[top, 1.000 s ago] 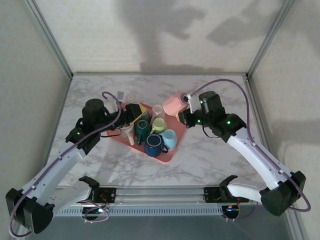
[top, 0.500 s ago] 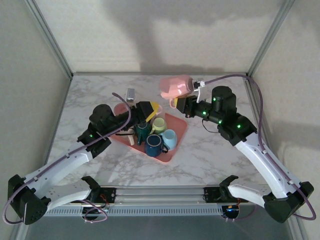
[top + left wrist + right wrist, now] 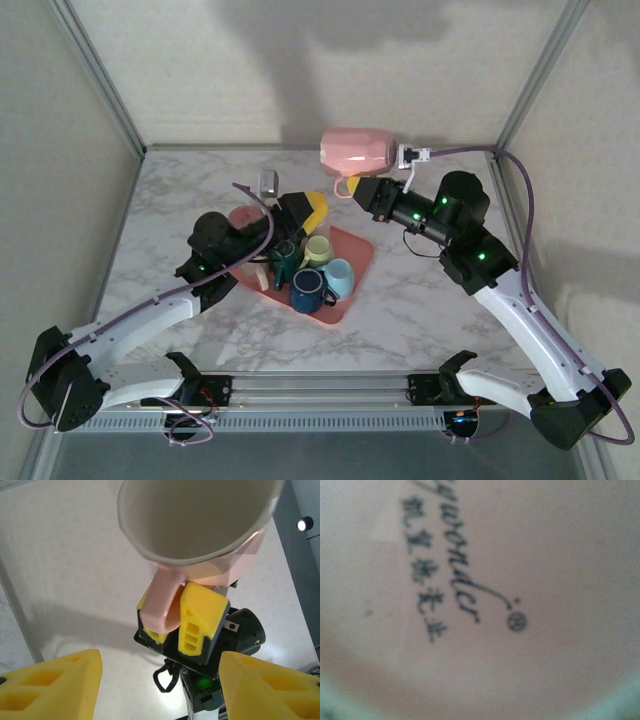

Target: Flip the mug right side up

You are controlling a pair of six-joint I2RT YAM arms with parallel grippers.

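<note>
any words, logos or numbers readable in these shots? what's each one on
"...wonder": slanted dark cursive on the pink mug, right wrist view. Its start is cut off by the frame edge, so the reading is unsure.
A row of about five Chinese-looking characters beside the cursive, on the same mug: too blurred to read.
A small round mark at the end of the cursive: too blurred to read.
Top and left wrist views: no legible text.

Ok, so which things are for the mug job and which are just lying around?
For the job:
pink mug, up in the air
right gripper, holding it by the handle

Just lying about:
tray
dark blue mug
light blue mug
pale green cup
dark green mug
</note>
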